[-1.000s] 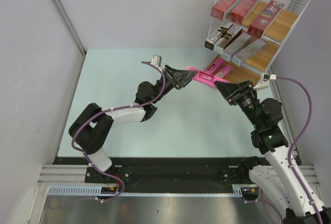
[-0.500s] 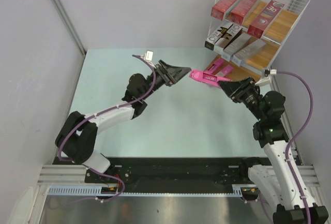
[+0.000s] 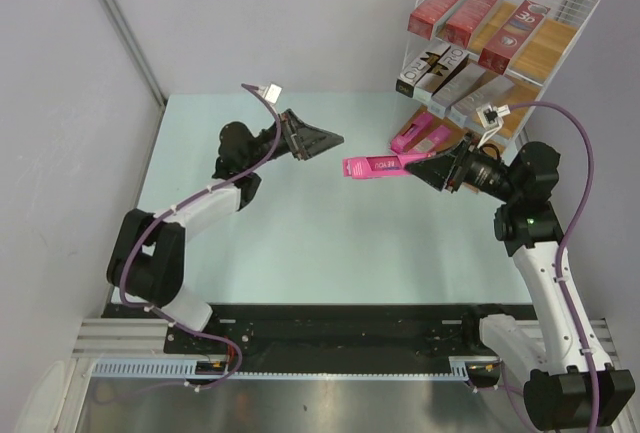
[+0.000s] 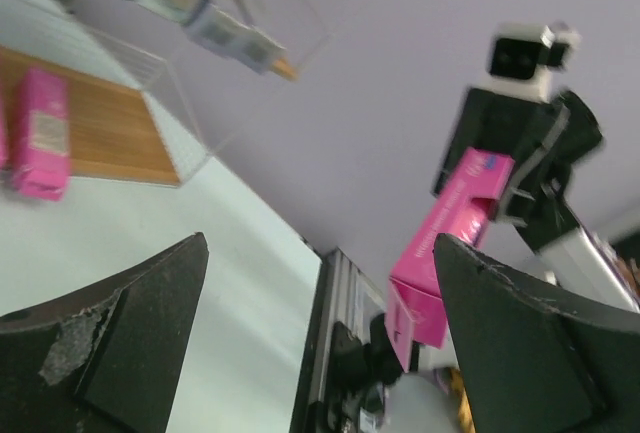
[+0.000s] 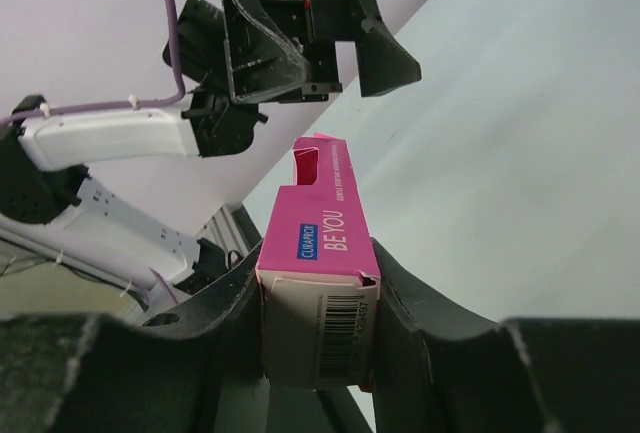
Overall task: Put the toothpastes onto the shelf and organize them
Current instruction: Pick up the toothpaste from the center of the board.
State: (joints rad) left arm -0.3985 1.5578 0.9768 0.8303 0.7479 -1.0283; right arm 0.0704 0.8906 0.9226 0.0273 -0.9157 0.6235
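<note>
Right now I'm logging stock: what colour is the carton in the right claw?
The carton is bright pink; the right wrist view shows it best.

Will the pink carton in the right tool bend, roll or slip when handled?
Probably stiff: the pink carton sticks out straight from the right tool without sagging. Flat faces should not roll. Its face has a cut-out window towards the far end, so that end may crush.

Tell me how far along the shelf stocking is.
Done: three red cartons on the top board of the shelf, two black-and-white and two silver cartons on the middle one, two pink cartons on the bottom. In hand: the right pincer grips a third pink carton above the table; the left pincer is open and empty. Left: set that carton beside the other pink ones.
</note>
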